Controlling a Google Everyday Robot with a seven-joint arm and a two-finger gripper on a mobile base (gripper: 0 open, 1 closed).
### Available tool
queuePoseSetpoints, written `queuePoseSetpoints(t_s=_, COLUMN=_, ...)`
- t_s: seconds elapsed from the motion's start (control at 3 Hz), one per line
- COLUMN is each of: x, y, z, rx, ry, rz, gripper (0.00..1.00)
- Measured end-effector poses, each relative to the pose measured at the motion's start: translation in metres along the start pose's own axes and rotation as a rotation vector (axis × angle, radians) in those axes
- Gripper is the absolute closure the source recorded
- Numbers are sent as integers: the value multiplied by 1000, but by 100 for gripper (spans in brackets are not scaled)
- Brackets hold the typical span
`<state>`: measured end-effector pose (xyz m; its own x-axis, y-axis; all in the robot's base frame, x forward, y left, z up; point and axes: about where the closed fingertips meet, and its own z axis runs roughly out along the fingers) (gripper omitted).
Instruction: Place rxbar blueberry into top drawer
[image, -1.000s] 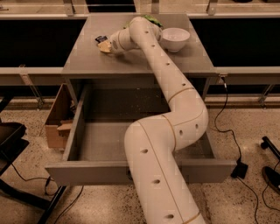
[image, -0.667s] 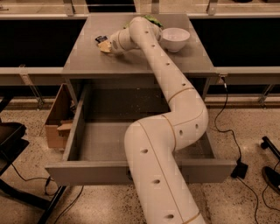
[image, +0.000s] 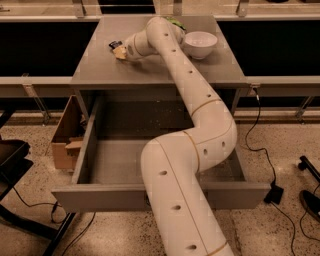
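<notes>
The rxbar blueberry (image: 114, 44) shows as a small dark wrapper on the grey table top, at the left end of the arm. My gripper (image: 119, 51) is down at the table surface right against the bar, which is partly hidden by it. I cannot tell whether the bar is held. The top drawer (image: 95, 196) is pulled wide open below the table, with its speckled grey inside (image: 114, 161) showing. My white arm crosses over the drawer's middle and right part.
A white bowl (image: 200, 43) stands on the table's right side. A green chip bag (image: 176, 22) peeks out behind the arm. A cardboard box (image: 64, 141) sits on the floor left of the drawer. Cables (image: 265, 165) run on the floor at the right.
</notes>
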<state>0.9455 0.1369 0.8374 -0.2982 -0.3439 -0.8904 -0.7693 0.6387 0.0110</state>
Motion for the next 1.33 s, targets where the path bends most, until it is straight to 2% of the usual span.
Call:
queuePoseSetpoints(t_s=0.67, x=-2, y=5, z=-7, rx=0, ry=5, rz=-3, gripper=100)
queuePoseSetpoints(t_s=1.0, x=-18, y=8, z=-70, rx=-17, ry=79, rz=-48, gripper=100)
queuePoseSetpoints(t_s=1.33, x=-50, y=23, z=-213, rx=-38, ry=195, rz=-174, gripper=100)
